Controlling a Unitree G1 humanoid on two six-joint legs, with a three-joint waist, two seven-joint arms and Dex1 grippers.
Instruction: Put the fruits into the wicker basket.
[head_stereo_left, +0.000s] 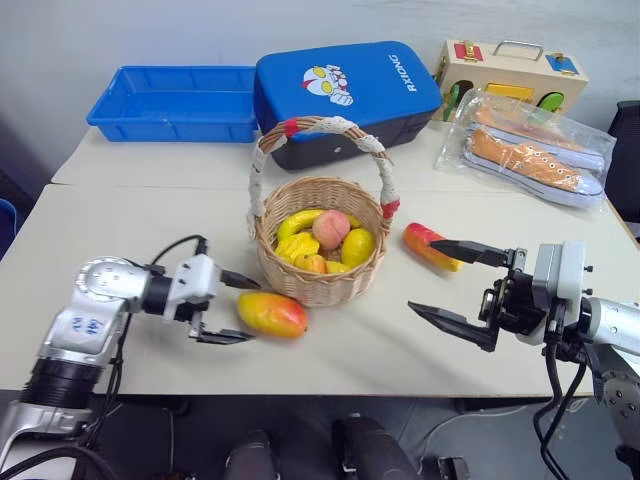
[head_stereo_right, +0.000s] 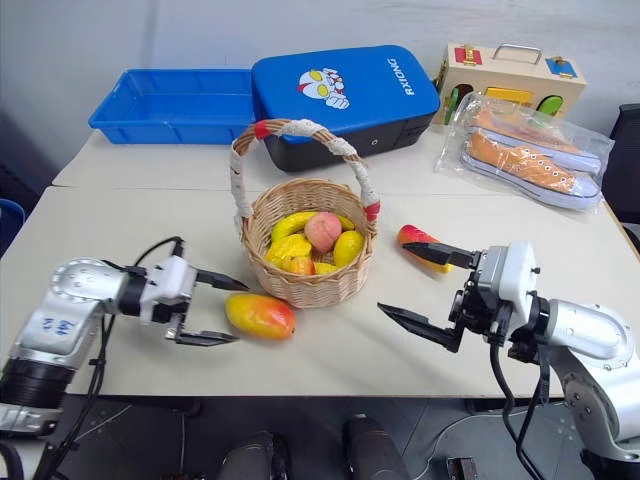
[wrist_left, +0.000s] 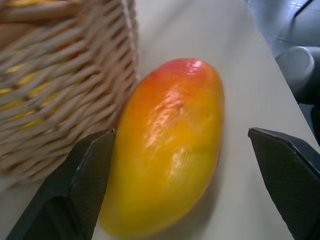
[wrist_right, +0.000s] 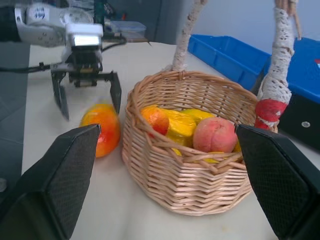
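The wicker basket (head_stereo_left: 320, 285) stands mid-table holding a peach (head_stereo_left: 331, 229) and several yellow fruits. An oval mango (head_stereo_left: 275, 314) lies on the table at its front left. My left gripper (head_stereo_left: 251, 311) is open, its two fingers straddling that mango's near end without closing on it; in the left wrist view the mango (wrist_left: 167, 150) lies between the fingers (wrist_left: 75, 200), beside the basket wall (wrist_left: 60, 75). A longer mango (head_stereo_left: 428, 246) lies right of the basket. My right gripper (head_stereo_left: 421, 274) is open and empty, with its upper fingertip in front of the longer mango.
A blue tray (head_stereo_left: 170, 100) and a blue case (head_stereo_left: 345, 95) sit behind the basket. A wooden toy box (head_stereo_left: 510, 70) and orange shoes in clear plastic (head_stereo_left: 530, 150) occupy the back right. The table's front edge runs just below both grippers.
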